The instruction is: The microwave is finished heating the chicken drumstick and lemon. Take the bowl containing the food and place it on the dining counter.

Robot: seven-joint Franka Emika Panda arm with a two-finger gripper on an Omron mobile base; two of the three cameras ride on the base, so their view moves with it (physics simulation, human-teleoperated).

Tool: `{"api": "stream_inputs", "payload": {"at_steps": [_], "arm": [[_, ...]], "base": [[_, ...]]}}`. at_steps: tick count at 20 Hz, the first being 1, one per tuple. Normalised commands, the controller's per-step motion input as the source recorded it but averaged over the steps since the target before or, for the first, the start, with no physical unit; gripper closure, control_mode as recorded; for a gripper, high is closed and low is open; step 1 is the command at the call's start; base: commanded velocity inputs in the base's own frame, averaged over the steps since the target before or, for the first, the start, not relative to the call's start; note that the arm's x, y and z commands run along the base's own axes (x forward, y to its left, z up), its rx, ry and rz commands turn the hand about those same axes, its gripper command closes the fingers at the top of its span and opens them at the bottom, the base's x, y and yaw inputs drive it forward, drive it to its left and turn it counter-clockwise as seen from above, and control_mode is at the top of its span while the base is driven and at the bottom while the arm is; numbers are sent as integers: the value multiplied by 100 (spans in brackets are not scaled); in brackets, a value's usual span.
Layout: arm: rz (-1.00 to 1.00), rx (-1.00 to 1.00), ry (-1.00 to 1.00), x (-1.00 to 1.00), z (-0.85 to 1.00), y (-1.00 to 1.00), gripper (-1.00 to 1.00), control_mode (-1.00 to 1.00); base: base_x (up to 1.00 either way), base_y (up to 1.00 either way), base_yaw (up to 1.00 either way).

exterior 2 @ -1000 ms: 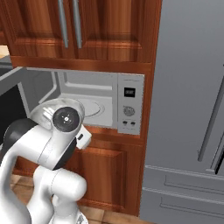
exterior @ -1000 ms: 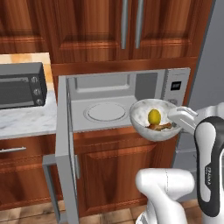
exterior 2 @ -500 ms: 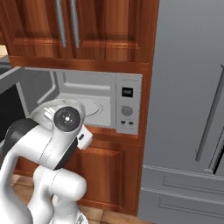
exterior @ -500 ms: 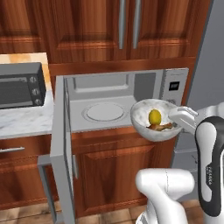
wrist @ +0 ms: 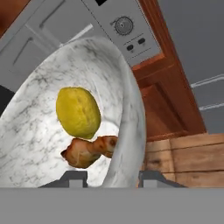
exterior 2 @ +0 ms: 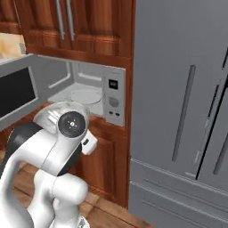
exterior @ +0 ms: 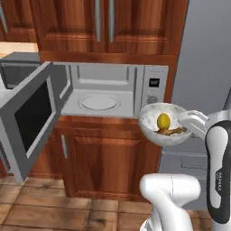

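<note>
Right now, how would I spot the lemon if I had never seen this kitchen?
Find the open microwave under the wooden cabinets. Just right of it, the gripper holds a marbled bowl. The lemon is the yellow oval inside, above the brown chicken drumstick.

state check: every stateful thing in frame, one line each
microwave: door open, turntable bare
bowl: out of the microwave, held by its rim
lemon: in bowl
chicken drumstick: in bowl, beside lemon
gripper: shut on bowl rim
upper cabinets: closed
</note>
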Motion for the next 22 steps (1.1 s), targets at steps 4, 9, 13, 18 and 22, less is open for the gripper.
{"api": "stream_inputs", "payload": {"at_steps": [4,9,13,18,22], "arm": [[0,0,0,0,0,0,100,100],[0,0,0,0,0,0,100,100],[0,0,0,0,0,0,100,100],[0,0,0,0,0,0,100,100],[0,0,0,0,0,0,100,100]], "base": [[-56,-21,99],[-22,-2,100],[-8,0,100],[-7,0,100],[-5,0,100]]}}
